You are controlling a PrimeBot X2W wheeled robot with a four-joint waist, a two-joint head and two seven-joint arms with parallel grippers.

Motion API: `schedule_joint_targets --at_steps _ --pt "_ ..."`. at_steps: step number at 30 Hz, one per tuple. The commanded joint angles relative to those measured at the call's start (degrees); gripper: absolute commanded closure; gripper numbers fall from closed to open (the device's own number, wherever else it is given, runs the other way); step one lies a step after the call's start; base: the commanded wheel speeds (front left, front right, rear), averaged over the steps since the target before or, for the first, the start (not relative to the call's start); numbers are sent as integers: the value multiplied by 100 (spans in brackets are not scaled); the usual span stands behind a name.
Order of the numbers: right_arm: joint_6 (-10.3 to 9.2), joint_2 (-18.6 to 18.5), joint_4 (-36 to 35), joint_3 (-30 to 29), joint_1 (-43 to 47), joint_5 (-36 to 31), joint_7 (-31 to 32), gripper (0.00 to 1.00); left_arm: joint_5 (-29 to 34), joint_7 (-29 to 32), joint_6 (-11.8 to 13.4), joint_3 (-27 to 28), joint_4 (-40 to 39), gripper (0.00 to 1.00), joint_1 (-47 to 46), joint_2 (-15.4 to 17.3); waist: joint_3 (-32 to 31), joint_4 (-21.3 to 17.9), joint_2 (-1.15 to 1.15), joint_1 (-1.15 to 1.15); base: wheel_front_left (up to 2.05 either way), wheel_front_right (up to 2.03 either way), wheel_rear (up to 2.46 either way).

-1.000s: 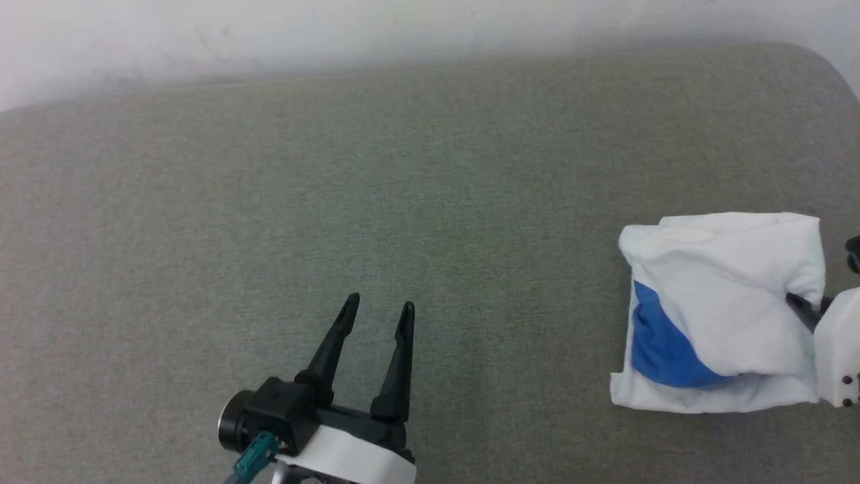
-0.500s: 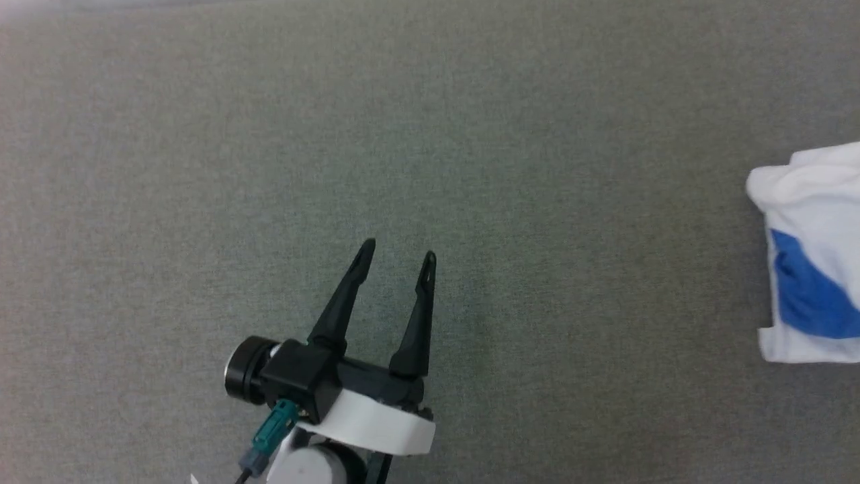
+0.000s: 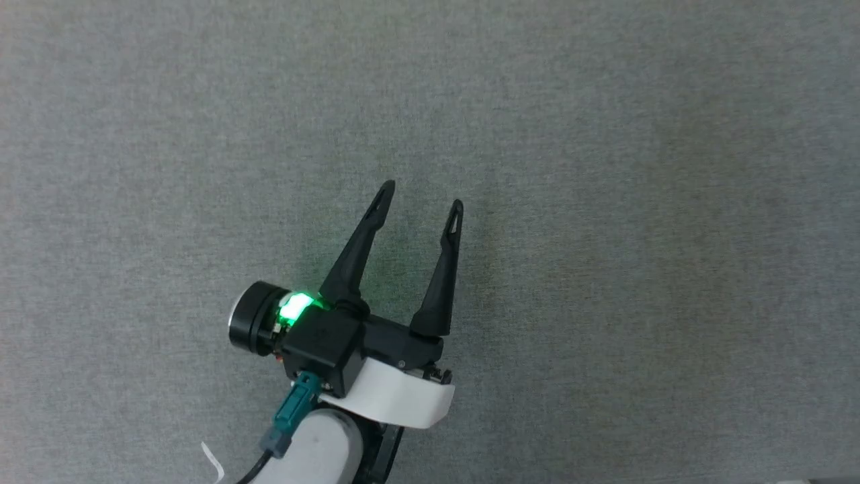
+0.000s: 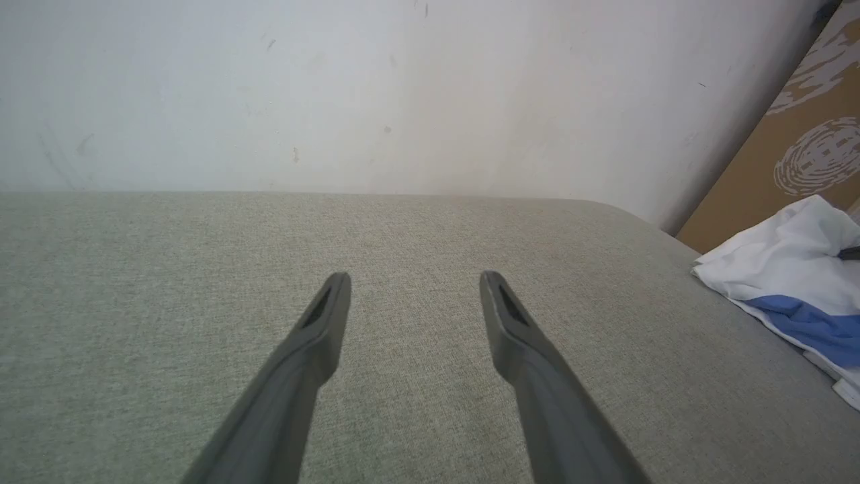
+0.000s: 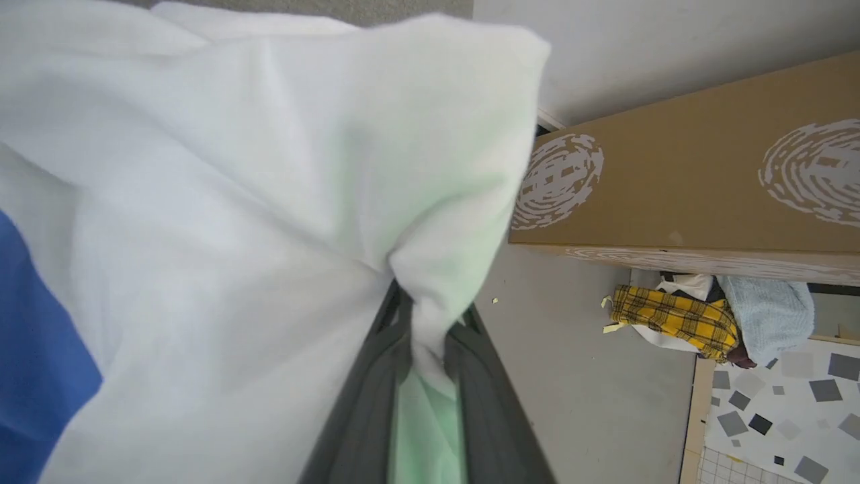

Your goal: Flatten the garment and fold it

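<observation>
Right wrist view: garment (image 5: 235, 168) pinched between the right fingers (image 5: 363, 410).

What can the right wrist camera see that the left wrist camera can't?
Extra in the right wrist view: the right gripper, shut on a white fold of the shirt, and a yellow checked cloth with a pale blue towel beside it. Extra in the left wrist view: the left gripper, open and holding nothing. In both: the shirt, the brown box and the white wall.
</observation>
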Motion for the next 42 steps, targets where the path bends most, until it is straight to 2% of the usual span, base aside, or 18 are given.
schedule_joint_targets --at_steps 1,6,9,11,20,27,34,42 --pt "-13 -40 131 28 -134 11 -82 100 58 24 48 -28 -21 0 -121 -12 237 55 0 -2 0 0 0" --pt "-13 -10 667 170 -374 -61 -282 100 123 22 75 -72 -20 0 -205 -21 302 63 0 -2 0 0 0" --pt "-13 54 927 274 -515 -107 -362 58 141 15 88 -98 1 0 -223 -24 281 65 0 -2 0 0 0" --pt "-13 91 1056 358 -608 -149 -429 0 149 -11 93 -110 10 0 -233 -24 252 67 0 -2 0 0 0" --pt "-13 204 1451 763 -925 -161 -652 0 80 -233 51 -111 70 0 -192 23 -48 121 0 -2 0 0 0" --pt "-13 393 1623 936 -1015 -38 -1009 0 -103 -373 54 11 232 0 -3 81 -545 230 0 -2 0 0 0" --pt "-13 1121 1654 466 -811 337 -1808 0 -340 -499 81 228 367 0 239 71 -1140 418 0 -2 0 0 0" --pt "-13 2123 1315 -151 87 350 -2592 0 -624 -539 35 529 582 0 477 96 -1785 684 0 -2 0 0 0"
